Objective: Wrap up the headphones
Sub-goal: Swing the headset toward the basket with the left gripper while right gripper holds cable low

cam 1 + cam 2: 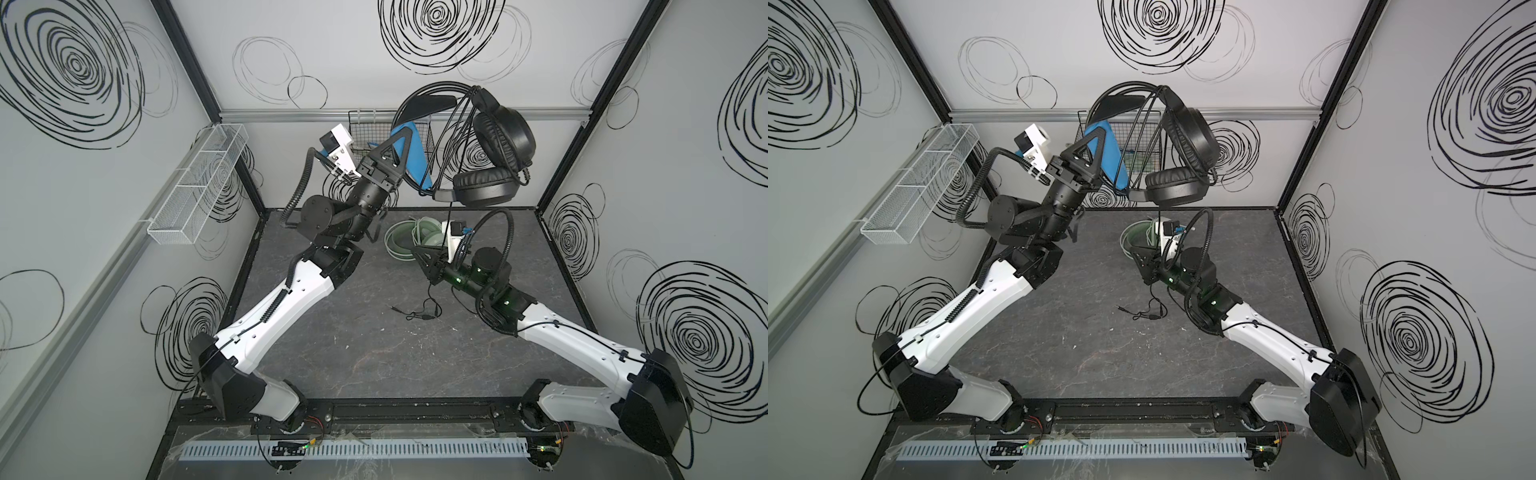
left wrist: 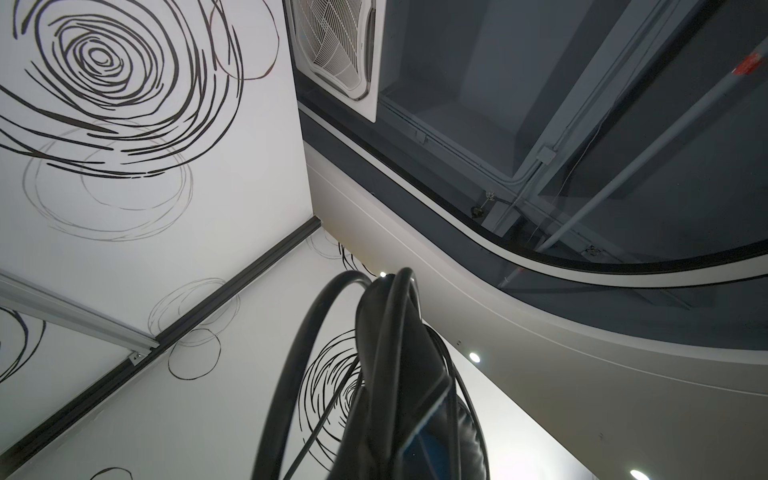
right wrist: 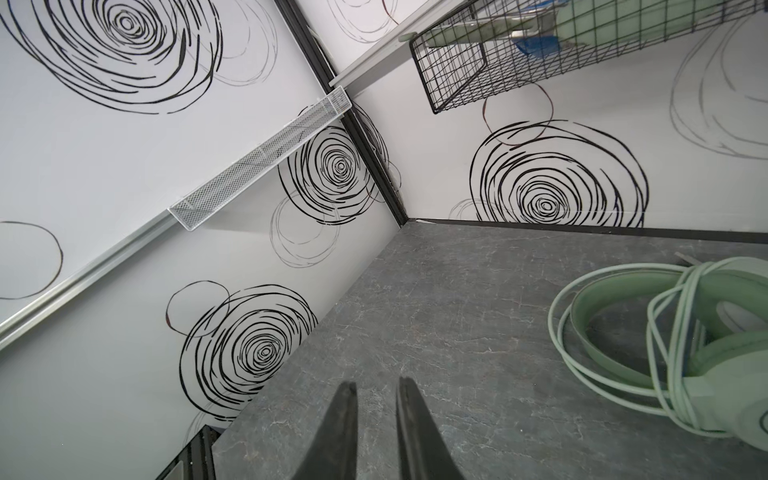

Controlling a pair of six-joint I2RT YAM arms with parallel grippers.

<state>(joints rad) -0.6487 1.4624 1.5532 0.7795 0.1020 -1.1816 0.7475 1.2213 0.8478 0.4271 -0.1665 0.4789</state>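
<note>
Black, held high: black headset (image 1: 505, 139) hangs in the air above the back of the table (image 1: 353, 340), seen in both top views.
Left arm: left gripper (image 1: 397, 149) is clenched on the blue headband padding (image 1: 411, 164) and carries the whole headset.
Winding: black cord (image 1: 453, 137) runs in several turns between the headband and the ear cups; the left wrist view shows the strands bunched over the band.
Slack end: loose tail (image 1: 419, 313) drops from the lower ear cup to the table, and its plug end lies uncoiled there.
Right arm: right gripper (image 3: 377, 384) is held well above the table with its jaws a little apart and nothing between them.
Pale green, on the table: mint-green headset (image 3: 706, 353) lies near the back, just beside the right gripper, with its pale cord looped round band and cups.
Done, by the look of it: the mint-green headset is wrapped, and the black one is mostly wound.
Left, as I judge: pick up the loose tail, take the last turns round the black headset, secure the plug end and set it down.
</note>
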